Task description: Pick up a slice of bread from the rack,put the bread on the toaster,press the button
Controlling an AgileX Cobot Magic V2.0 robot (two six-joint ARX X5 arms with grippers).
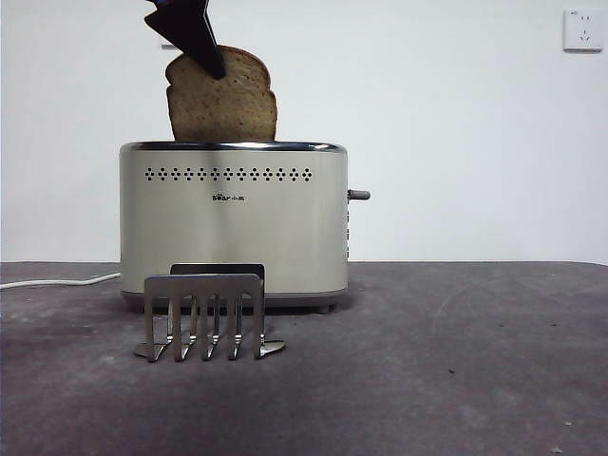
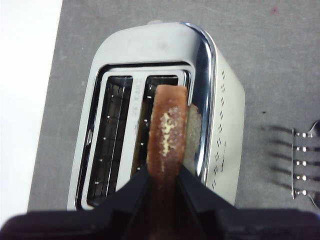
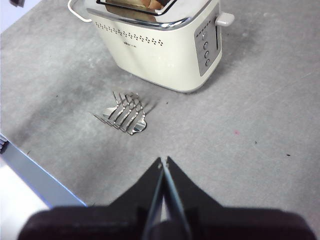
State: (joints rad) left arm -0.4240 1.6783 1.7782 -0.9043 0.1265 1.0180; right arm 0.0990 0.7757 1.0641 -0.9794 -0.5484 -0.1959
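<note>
Now left tool (image 2: 162, 175) clamps slice of bread (image 2: 167, 130), lower edge inside toaster (image 2: 210, 100) slot.

The left tool (image 1: 217, 65) sits above the toaster (image 1: 233, 223), with the slice of bread (image 1: 228, 104) between its jaws and reaching down into the slot nearer the rack (image 1: 209, 313). Below that tool, the rack stands on the worktop (image 1: 456, 370) just before the toaster. The right tool (image 3: 163, 161) hangs over the worktop, well apart from both.
</note>
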